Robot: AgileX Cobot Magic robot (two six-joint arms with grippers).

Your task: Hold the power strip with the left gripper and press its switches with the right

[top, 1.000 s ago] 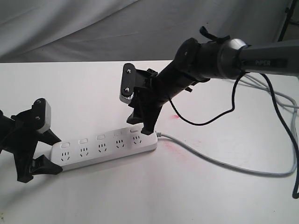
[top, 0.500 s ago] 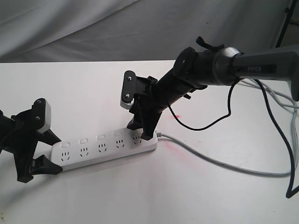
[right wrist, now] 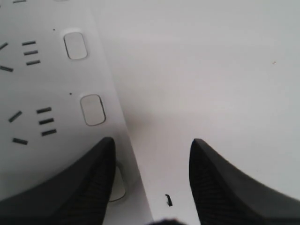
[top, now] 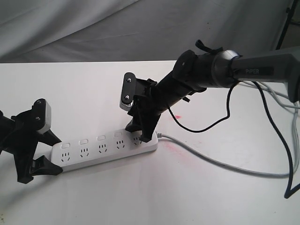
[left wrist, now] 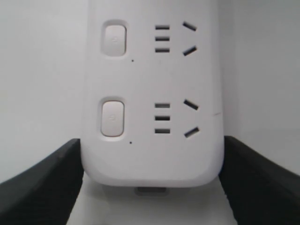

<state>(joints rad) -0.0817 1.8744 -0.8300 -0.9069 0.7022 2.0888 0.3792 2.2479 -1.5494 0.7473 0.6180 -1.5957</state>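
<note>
The white power strip [top: 105, 146] lies flat on the white table, its grey cord [top: 225, 165] trailing right. My left gripper [top: 58, 155] is shut on the strip's left end. In the left wrist view both black fingers [left wrist: 44, 185] press the sides of the power strip [left wrist: 152, 154], near two switches [left wrist: 112, 117]. My right gripper [top: 137, 133] is open over the cord end. One of its fingers [right wrist: 86, 187] rests over the end switch [right wrist: 118, 186] and partly hides it. The other finger hangs over bare table. Two more switches [right wrist: 93, 109] show beyond it.
A faint red stain [top: 174, 149] marks the table [top: 154, 197] beside the cord. The right arm's black cable [top: 201, 124] loops down near the tabletop. More cables [top: 286, 140] hang at the right edge. Grey cloth [top: 93, 28] backs the table.
The right arm has lowered and shifted slightly left, bringing its finger down onto the strip's cord end. The left gripper and the strip have not moved.
</note>
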